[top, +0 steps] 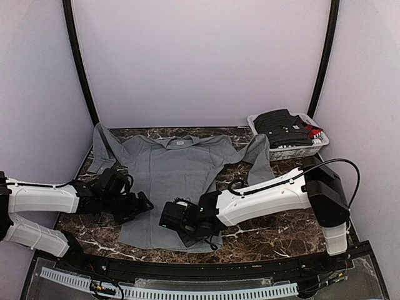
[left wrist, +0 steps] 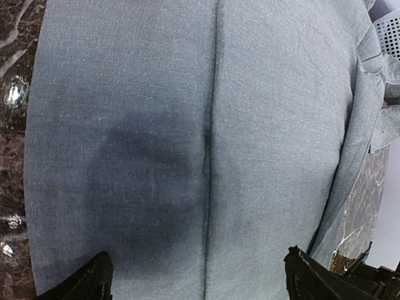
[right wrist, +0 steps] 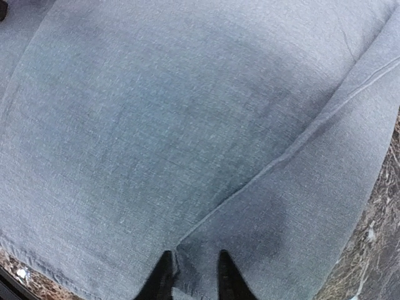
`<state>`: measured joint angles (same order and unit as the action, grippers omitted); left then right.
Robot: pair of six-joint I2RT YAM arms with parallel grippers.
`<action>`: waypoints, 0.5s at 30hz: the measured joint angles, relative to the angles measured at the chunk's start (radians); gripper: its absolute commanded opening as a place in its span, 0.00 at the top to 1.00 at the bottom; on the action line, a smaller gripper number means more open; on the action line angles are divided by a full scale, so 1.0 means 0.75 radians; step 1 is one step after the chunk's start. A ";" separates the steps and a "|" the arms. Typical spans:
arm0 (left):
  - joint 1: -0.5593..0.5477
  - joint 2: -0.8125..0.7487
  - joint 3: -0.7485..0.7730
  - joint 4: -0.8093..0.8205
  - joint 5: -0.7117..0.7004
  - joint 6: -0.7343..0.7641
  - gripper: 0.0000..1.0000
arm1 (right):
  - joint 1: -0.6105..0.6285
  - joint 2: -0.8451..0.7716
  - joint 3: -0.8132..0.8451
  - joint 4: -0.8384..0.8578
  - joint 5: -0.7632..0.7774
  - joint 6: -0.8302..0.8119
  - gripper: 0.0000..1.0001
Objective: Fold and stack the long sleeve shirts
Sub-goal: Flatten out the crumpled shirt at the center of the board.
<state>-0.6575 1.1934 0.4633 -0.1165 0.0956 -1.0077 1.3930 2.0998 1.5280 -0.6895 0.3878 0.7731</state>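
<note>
You will find no text you can read in these views. The grey shirt (top: 169, 181) has a small pale neck label (top: 179, 143) at its collar, just above the centre of the top view, but its print is too small to make out.

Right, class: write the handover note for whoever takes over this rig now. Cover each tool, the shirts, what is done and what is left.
The left tool is open, over the lower part of the grey shirt.
The right tool is at the near hem, fingers almost together with cloth between them; whether it grips is unclear.
The grey shirt lies spread flat on the table, collar away from the arms, sleeves out. Dark garments sit in the basket, far right.
Done: shirt laid out.
Left: every fold, then stacking.
</note>
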 measured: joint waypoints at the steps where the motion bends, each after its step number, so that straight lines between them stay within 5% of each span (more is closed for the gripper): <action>1: 0.000 -0.003 -0.013 0.011 -0.002 -0.009 0.05 | 0.000 0.000 0.001 -0.001 0.004 -0.003 0.92; 3: 0.000 -0.021 -0.031 0.027 -0.004 -0.035 0.05 | 0.000 0.000 0.002 -0.001 0.005 -0.008 1.00; 15: -0.003 -0.087 -0.075 0.013 -0.109 -0.190 0.05 | -0.014 -0.091 -0.112 0.005 0.022 0.015 1.00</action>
<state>-0.6598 1.1282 0.4072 -0.1070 0.0135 -1.1503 1.3823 2.0319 1.4441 -0.6857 0.4046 0.7845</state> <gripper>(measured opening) 0.948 0.003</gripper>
